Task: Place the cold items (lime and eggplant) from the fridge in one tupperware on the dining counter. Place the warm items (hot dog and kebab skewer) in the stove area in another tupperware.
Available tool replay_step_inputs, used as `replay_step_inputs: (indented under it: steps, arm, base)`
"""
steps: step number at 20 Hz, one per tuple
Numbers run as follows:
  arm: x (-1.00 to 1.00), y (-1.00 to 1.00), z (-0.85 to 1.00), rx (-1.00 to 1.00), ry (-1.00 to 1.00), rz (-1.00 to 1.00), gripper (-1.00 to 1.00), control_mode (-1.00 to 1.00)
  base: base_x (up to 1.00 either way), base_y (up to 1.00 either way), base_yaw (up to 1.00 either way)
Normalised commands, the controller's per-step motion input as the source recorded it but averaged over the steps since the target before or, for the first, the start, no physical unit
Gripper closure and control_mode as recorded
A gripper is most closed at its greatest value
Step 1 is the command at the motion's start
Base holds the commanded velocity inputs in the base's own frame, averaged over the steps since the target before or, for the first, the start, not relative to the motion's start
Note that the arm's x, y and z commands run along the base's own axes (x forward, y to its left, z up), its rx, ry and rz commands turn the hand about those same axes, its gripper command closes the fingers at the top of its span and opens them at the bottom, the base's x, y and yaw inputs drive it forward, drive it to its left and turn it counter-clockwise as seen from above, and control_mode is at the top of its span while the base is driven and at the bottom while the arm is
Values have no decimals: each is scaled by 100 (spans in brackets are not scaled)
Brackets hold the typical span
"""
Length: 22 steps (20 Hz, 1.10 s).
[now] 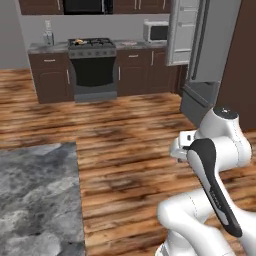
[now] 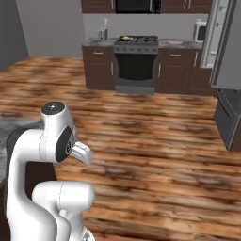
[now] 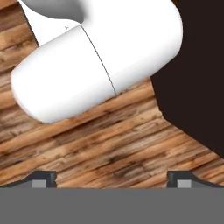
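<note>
Two-finger gripper (image 3: 112,177) is seen in hand view w/ its small dark tips spread wide apart at the bottom edge, nothing between them, just brown wood-plank floor (image 3: 109,144) below. No item is held.

Largest to smallest, re progress:

Tall grey-steel fridge (image 1: 202,55) stands at right in left base view, upper door swung open; inside is too dim/small for lime or eggplant to be made out, so their whereabouts cannot be told. Both cold items are judged not yet fetched.

Grey marble-look dining counter (image 1: 37,200) shows at lower left of left base view; no tupperware can be seen on the visible part.

Black-and-steel stove w/ oven door (image 1: 92,67) sits against far wall between dark-brown cabinets, well apart from the robot. A small yellowish thing on the stove top (image 1: 78,42) is seen, prob. one of the warm items (hot dog or kebab skewer), but too small to be told which.

Judgement: task appears at or near its start. Nothing is carried, nothing is seen packed; all four placements are left, and a drive toward fridge or stove is prob. needed first.
</note>
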Motion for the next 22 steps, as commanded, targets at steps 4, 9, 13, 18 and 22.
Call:
replay_step_inputs:
  steps: [4,9,13,18,22]
  arm:
    - [0,0,0,0,0,0,-100,100]
    - [0,0,0,0,0,0,-100,100]
    - [0,0,0,0,0,0,-100,100]
    - [0,0,0,0,0,0,-100,100]
    - [0,0,0,0,0,0,-100,100]
  base:
    - [100,0,2]
    - [100,-4,7]
    - [100,-27,18]
    - [100,-61,31]
    - [100,-63,31]
